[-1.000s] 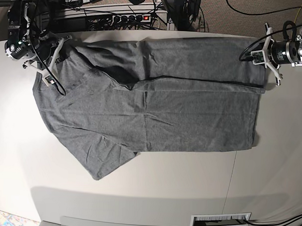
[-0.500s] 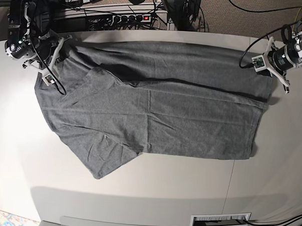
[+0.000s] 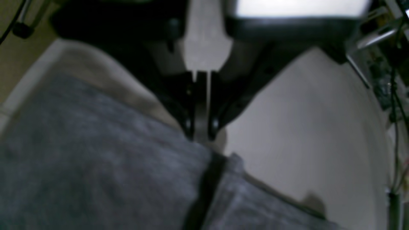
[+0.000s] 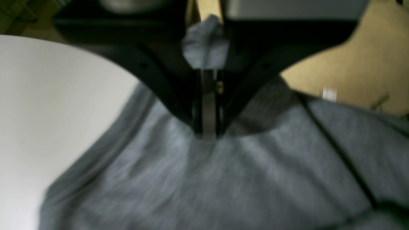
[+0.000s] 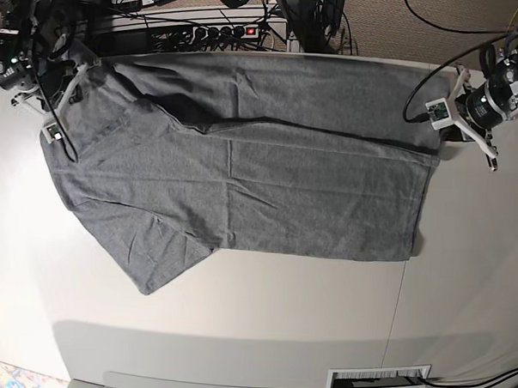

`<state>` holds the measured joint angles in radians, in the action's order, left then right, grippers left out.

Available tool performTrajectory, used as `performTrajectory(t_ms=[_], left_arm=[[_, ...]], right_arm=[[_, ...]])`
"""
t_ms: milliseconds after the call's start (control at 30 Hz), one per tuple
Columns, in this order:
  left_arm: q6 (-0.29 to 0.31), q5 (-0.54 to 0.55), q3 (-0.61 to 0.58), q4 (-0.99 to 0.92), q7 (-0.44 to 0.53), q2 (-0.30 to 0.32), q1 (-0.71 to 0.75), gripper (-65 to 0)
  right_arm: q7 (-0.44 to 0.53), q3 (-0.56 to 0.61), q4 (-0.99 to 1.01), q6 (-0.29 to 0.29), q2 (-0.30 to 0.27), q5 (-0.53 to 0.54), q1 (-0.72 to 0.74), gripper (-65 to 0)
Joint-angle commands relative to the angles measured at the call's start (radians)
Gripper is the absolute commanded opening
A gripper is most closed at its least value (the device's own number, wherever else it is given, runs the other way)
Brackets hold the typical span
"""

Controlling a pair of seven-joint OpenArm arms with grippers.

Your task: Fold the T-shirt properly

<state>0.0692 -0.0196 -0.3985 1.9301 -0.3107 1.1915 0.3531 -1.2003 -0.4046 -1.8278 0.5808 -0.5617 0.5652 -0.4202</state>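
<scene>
The shirt (image 5: 242,185) is lying spread on the bench (image 5: 462,280), having slid leftward in the base view; both arms are dragging it flat, right fingers (image 4: 207,134) and left fingers (image 3: 200,138) pinching its edges.
</scene>
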Motion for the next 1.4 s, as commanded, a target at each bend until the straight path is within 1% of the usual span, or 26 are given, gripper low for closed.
performTrajectory(t_ms=[0, 67, 200, 233, 300, 367, 433, 533, 700, 767, 833, 867, 967, 1000, 1033, 1167, 1233, 1367], left_arm=[[-0.028, -0.005, 0.011, 0.022, 0.012, 0.023, -0.019, -65.0], [-0.028, -0.003, 0.011, 0.031, 0.012, 0.016, -0.044, -65.0], [-0.037, 0.004, 0.011, 0.031, 0.028, 0.005, -0.132, -65.0], [-0.043, 0.033, 0.011, 0.029, 0.037, 0.004, -0.158, -65.0], [-0.043, 0.124, 0.011, 0.016, 0.056, -0.002, -0.217, -65.0], [-0.043, 0.183, 0.011, -0.017, 0.066, -0.029, -0.277, -65.0], [-0.037, 0.224, 0.011, -0.074, 0.079, -0.070, -0.333, -65.0], [0.004, 0.300, 0.011, -0.195, 0.109, -0.151, -0.410, -65.0], [0.096, 0.389, 0.011, -0.381, 0.110, -0.291, -0.530, -64.6], [0.136, 0.416, 0.011, -0.439, 0.110, -0.338, -0.575, -62.1], [0.168, 0.425, 0.011, -0.499, 0.109, -0.385, -0.623, -57.3], [0.181, 0.433, 0.011, -0.532, 0.109, -0.407, -0.646, -54.6], [0.230, 0.451, 0.011, -0.637, 0.108, -0.467, -0.722, -49.2], [0.246, 0.451, 0.011, -0.676, 0.109, -0.484, -0.747, -48.0], [0.260, 0.451, 0.011, -0.714, 0.108, -0.500, -0.774, -46.8], [0.327, 0.451, 0.011, -0.874, 0.104, -0.550, -0.872, -41.8], [0.356, 0.468, 0.011, -0.951, 0.088, -0.568, -0.912, -41.3], [0.383, 0.539, 0.011, -1.103, 0.071, -0.584, -0.973, -41.3]], right_arm=[[0.018, -0.024, -0.016, 0.001, -0.018, 0.027, 0.005, -65.0], [0.035, -0.045, -0.018, 0.001, -0.017, 0.057, 0.006, -65.0], [0.042, -0.063, -0.018, 0.002, -0.017, 0.060, 0.032, -65.0], [0.042, -0.064, -0.018, 0.002, -0.017, 0.059, 0.047, -65.0], [0.042, -0.064, -0.018, 0.002, -0.017, 0.059, 0.081, -65.0], [0.045, -0.064, -0.018, 0.002, -0.017, 0.053, 0.117, -65.0], [0.055, -0.064, -0.018, 0.002, -0.017, 0.033, 0.146, -65.0], [0.089, -0.064, -0.018, 0.002, -0.016, -0.006, 0.184, -65.0], [0.131, -0.064, -0.016, 0.002, -0.014, -0.030, 0.227, -65.0], [0.154, -0.064, -0.015, 0.003, -0.014, -0.055, 0.238, -65.0], [0.163, -0.064, -0.007, 0.003, -0.014, -0.069, 0.256, -65.0], [0.163, -0.064, 0.005, 0.003, -0.015, -0.073, 0.267, -62.1], [0.183, -0.064, 0.060, 0.003, -0.015, -0.073, 0.305, -48.9], [0.189, -0.064, 0.083, 0.003, -0.015, -0.073, 0.321, -45.8], [0.192, -0.064, 0.104, 0.003, -0.015, -0.073, 0.339, -44.4], [0.192, -0.064, 0.163, 0.003, -0.015, -0.072, 0.412, -44.3], [0.192, -0.064, 0.175, 0.003, -0.015, -0.072, 0.444, -44.3], [0.192, -0.064, 0.207, 0.003, -0.015, -0.072, 0.500, -44.3]])
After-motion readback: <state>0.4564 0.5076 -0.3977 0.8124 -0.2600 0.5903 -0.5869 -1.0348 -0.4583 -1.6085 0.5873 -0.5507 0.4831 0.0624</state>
